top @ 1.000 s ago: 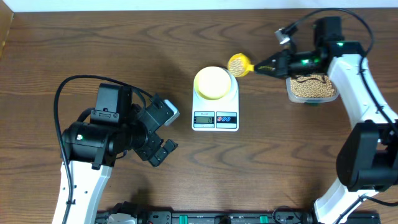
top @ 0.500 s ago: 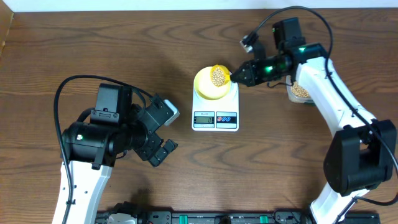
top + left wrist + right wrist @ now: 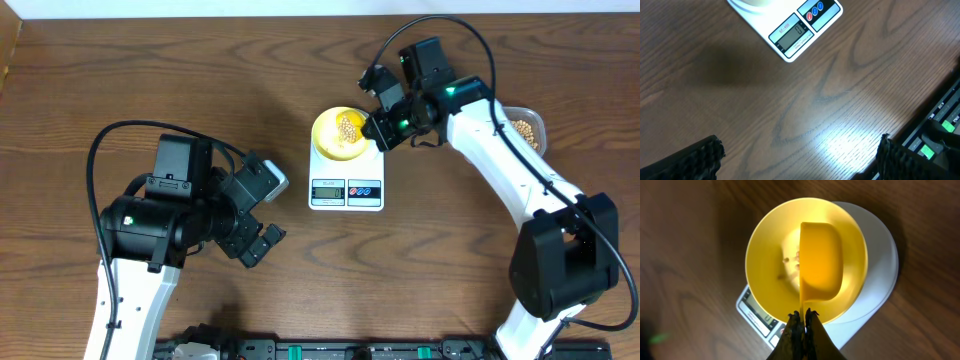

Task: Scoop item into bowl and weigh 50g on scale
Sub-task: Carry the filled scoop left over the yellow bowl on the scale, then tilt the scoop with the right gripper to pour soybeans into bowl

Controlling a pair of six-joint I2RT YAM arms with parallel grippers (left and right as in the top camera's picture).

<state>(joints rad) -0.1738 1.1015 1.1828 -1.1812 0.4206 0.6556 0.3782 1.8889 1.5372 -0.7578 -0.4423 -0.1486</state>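
The pale yellow bowl (image 3: pixel 330 138) stands on the white scale (image 3: pixel 346 188). My right gripper (image 3: pixel 376 127) is shut on the handle of a yellow scoop (image 3: pixel 821 262), which is tipped on its side inside the bowl (image 3: pixel 765 245). Some beige beans (image 3: pixel 348 125) lie in the bowl, left of the scoop in the right wrist view (image 3: pixel 789 262). My right gripper (image 3: pixel 801 315) is over the scale's back part. My left gripper (image 3: pixel 272 212) is open and empty, well left of the scale; its wrist view shows the scale's display (image 3: pixel 792 35) far ahead of its jaws (image 3: pixel 797 162).
A clear tub (image 3: pixel 527 128) with more beans stands at the far right, partly hidden by my right arm. A black rail with green lights (image 3: pixel 940 130) runs along the table's front edge.
My right gripper has carried the full scoop left from beside the tub to the bowl and tipped it. Beans now lie in the bowl. The left arm has not moved.
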